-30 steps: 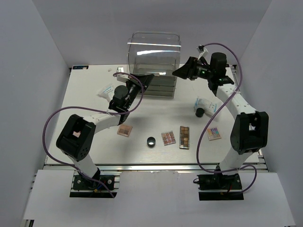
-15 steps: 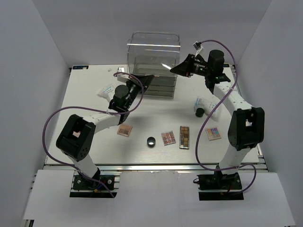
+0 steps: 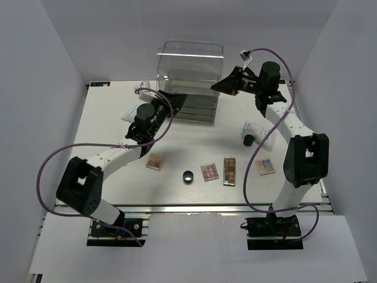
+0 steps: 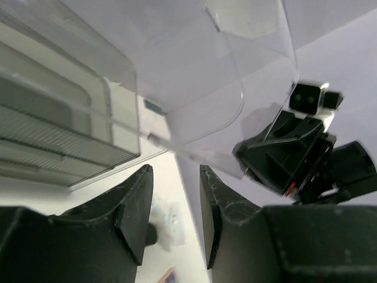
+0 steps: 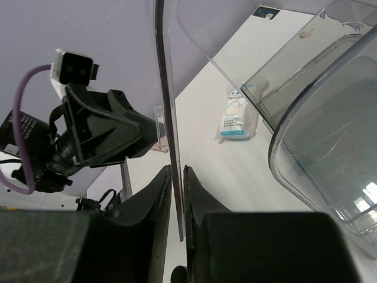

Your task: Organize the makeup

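Note:
The makeup lies loose on the white table: a brown palette [image 3: 155,161], a round black pot [image 3: 188,175], a pink palette [image 3: 210,171], a long narrow palette [image 3: 230,171], a multicoloured palette [image 3: 265,166] and white packets [image 3: 257,128] [image 3: 130,114]. At the clear acrylic box [image 3: 191,73], my right gripper [image 3: 218,88] [image 5: 177,171] is shut on the edge of the thin clear lid [image 5: 166,106]. On the box's left, my left gripper [image 3: 180,98] [image 4: 174,177] stands open just below the lid [image 4: 235,88], with nothing between its fingers.
The box's drawers [image 4: 59,138] fill the left of the left wrist view, with a white packet [image 4: 171,215] on the table beyond. The right wrist view shows the left packet [image 5: 237,118] and the box body [image 5: 330,135]. A second black pot [image 3: 249,140] sits by the right packet.
My right gripper moved in and shut on the lid's edge. My left gripper opened and let go of the lid, and the left arm's elbow swung out to the left.

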Robot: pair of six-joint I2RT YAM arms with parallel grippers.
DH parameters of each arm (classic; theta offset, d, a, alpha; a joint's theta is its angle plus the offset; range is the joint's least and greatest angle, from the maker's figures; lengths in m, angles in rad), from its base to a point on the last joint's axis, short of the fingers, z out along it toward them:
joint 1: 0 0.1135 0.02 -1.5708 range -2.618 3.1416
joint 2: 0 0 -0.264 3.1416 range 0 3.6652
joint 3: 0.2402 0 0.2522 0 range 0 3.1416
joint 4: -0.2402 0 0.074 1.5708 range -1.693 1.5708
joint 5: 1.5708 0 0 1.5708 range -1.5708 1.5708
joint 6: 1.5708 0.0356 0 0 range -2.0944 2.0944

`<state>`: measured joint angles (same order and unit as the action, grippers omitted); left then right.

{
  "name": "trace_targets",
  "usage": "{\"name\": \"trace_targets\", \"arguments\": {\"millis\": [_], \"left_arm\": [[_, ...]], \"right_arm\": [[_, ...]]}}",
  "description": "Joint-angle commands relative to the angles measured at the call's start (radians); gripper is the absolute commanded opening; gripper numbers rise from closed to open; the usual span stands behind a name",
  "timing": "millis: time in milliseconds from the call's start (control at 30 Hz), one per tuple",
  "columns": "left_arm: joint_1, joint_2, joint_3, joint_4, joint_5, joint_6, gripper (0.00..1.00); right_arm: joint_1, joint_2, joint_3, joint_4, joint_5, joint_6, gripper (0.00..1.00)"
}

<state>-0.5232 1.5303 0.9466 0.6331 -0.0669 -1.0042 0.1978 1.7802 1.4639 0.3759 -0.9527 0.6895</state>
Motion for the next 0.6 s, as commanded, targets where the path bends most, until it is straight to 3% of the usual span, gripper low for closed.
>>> {"name": "trace_targets", "arguments": {"millis": [0,100,333,467,567], "left_arm": [[-0.003,-0.136,-0.04,-0.163,-0.045,0.088,0.48],[-0.001,-0.228,-0.106,-0.265,-0.097,0.114,0.55],[0.003,-0.369,-0.189,-0.519,-0.298,0.104,0.83],[0.066,-0.339,-0.172,-0.64,-0.315,0.087,0.88],[0.151,-0.288,-0.126,-0.735,-0.242,0.085,0.9]], "right_arm": [[0.002,-0.018,0.021,0.06,-0.015,0.018,0.16],[-0.001,-0.025,0.016,0.06,-0.012,0.021,0.16],[-0.012,-0.039,0.01,0.061,-0.018,0.028,0.15],[-0.021,-0.045,0.012,0.052,-0.029,0.028,0.14],[-0.024,-0.051,0.012,0.046,-0.032,0.024,0.14]]}}
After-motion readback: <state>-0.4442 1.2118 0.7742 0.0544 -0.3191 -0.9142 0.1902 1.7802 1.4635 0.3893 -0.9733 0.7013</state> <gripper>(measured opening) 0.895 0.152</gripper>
